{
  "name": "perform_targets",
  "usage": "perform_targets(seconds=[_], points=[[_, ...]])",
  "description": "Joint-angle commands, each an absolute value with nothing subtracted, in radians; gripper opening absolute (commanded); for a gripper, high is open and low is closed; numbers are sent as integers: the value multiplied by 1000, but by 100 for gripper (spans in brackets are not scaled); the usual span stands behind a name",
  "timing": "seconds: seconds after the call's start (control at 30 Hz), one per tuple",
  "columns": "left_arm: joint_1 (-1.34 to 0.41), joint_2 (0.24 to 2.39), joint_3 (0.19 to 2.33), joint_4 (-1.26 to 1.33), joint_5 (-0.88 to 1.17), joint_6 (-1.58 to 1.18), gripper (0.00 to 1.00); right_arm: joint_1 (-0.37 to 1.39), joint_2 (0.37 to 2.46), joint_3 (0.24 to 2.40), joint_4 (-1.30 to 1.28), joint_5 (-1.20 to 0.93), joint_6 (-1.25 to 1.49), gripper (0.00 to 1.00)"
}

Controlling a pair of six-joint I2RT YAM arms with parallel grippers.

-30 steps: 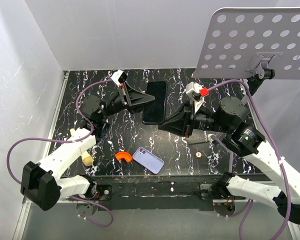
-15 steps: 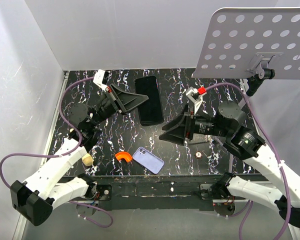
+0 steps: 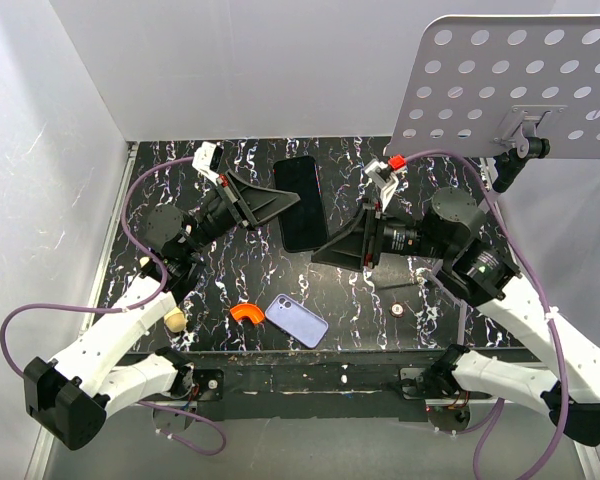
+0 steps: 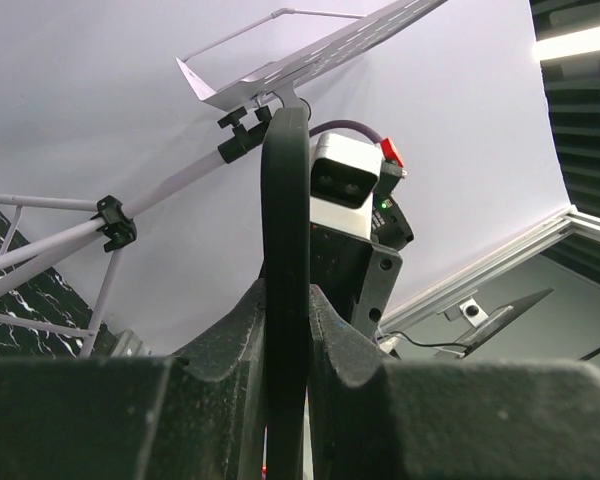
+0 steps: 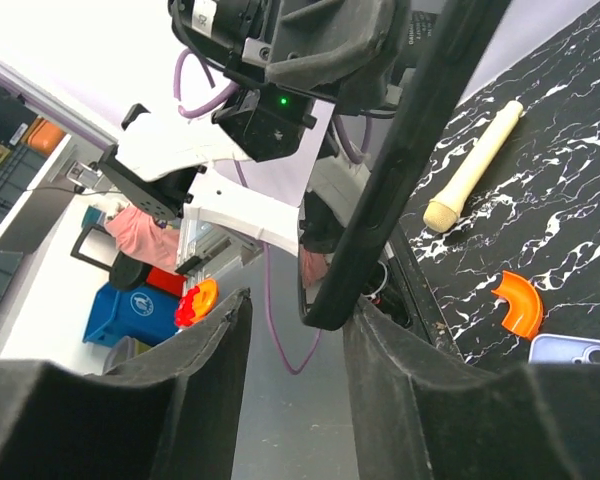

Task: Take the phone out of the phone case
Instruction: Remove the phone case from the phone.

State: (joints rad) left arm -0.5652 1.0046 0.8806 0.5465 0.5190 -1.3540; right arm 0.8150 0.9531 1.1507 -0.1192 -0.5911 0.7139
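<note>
A black phone in its case (image 3: pixel 300 200) is held up over the back middle of the table. My left gripper (image 3: pixel 278 205) is shut on its left long edge; in the left wrist view the black edge (image 4: pixel 285 230) stands upright between the closed jaws of that gripper (image 4: pixel 286 340). My right gripper (image 3: pixel 323 252) is open at the phone's near end. In the right wrist view the phone's (image 5: pixel 420 150) lower corner lies between the spread jaws of the right gripper (image 5: pixel 298 305), close against the right finger.
A lilac phone-shaped item with a camera cutout (image 3: pixel 297 320) lies near the front edge, also in the right wrist view (image 5: pixel 575 350). Beside it are an orange curved piece (image 3: pixel 246 313) and a cream peg (image 3: pixel 173 318). A perforated white plate (image 3: pixel 510 85) overhangs the back right.
My left gripper has carried the phone a little to the left. My right gripper has shifted left and come up to the phone's near end.
</note>
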Motion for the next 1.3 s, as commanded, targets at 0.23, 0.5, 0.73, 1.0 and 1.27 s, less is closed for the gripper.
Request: perform_targets(seconds=[0.23,0.5,0.73,1.0,1.27], points=[[-566,985,916,595,538,-1364,0,776,994,1212,-68,-615,735,43],[-566,992,934,505,578,-1355,0,775,1068,1282,-72,-652,765,13],[-552,1038,1057,265,660,-1230,37,741,1077,1299,-104,-804,796,1],[-532,1074,1081,316,709,-1220,23,739,1065,1287,-106,-879,821,1],[-525,1069,1048,414,696,-1294,0,736,1034,1224,-55,-862,831,36]])
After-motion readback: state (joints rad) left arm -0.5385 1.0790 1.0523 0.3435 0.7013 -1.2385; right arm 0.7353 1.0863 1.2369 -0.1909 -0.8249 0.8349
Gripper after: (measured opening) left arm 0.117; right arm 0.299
